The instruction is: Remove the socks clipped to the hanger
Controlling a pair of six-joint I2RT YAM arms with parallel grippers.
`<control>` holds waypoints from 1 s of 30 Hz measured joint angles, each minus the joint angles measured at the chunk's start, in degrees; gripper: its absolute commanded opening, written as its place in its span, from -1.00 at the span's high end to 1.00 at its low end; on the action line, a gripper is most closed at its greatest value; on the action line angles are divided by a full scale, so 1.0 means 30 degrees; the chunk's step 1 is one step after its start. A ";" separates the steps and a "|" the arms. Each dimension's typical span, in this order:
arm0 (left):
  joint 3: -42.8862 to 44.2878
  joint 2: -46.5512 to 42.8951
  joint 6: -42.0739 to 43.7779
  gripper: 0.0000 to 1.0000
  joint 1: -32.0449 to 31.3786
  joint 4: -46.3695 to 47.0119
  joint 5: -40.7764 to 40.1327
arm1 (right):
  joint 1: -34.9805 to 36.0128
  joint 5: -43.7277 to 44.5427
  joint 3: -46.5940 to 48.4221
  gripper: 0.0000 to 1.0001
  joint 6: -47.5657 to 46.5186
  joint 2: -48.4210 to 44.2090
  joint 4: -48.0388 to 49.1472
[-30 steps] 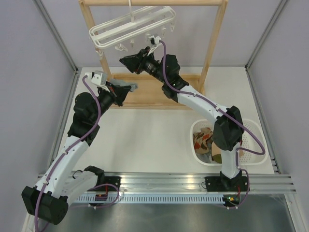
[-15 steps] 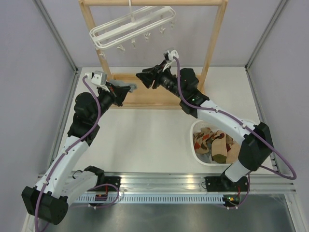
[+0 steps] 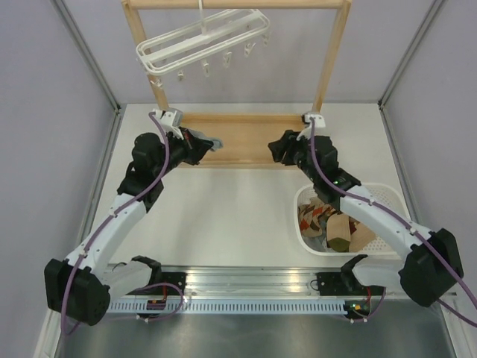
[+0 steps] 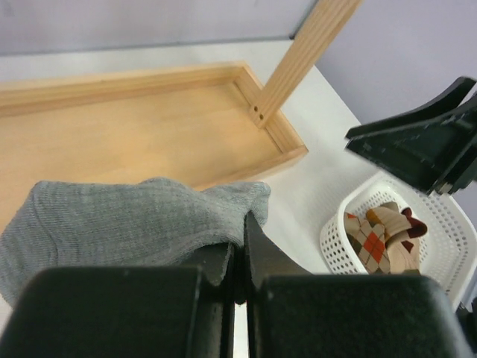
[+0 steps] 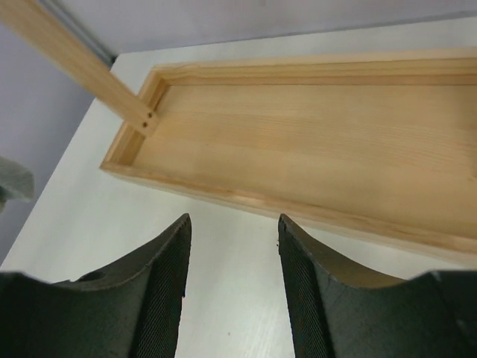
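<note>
The white hanger [image 3: 201, 43] hangs tilted from the wooden rack's top bar, and only bare clips dangle under it. My left gripper [image 3: 203, 142] is shut on a grey sock [image 3: 215, 142] high over the rack's wooden base. In the left wrist view the grey sock [image 4: 127, 220] drapes to the left of the shut jaws of the left gripper [image 4: 243, 227]. My right gripper [image 3: 277, 148] is open and empty over the table by the base's right end. In its own view the right gripper [image 5: 232, 224] has only bare table between its fingers. Argyle and tan socks [image 3: 326, 222] lie in the basket.
The wooden rack's base tray [image 5: 313, 142] lies across the back of the table, with uprights [image 3: 330, 60] at both ends. A white perforated basket [image 3: 389, 218] stands at the right, in front of the right arm. Grey walls close in both sides.
My right arm has come down and to the right, away from the hanger, to the rack's base, and its jaws have opened wider. The left arm has shifted slightly right with the grey sock.
</note>
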 measured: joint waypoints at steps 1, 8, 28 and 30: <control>0.0051 0.0430 -0.0117 0.95 -0.0044 -0.0058 0.0364 | -0.0612 0.0240 -0.0510 -0.12 0.0277 -0.0699 -0.0342; 0.0670 0.2499 -0.0138 0.95 -0.2521 -0.0525 0.1778 | -0.4350 0.1246 -0.1785 -0.21 0.0947 -0.4306 -0.2499; 1.2764 1.5096 0.2382 0.95 -1.5628 -0.1421 0.4007 | -1.3500 -0.1428 -0.1566 -0.30 0.1195 -0.9049 -0.7592; 1.4214 1.6429 0.2397 0.95 -1.6334 -0.1654 0.4408 | -1.3763 -0.1304 -0.1195 -0.32 0.1100 -0.9435 -0.8196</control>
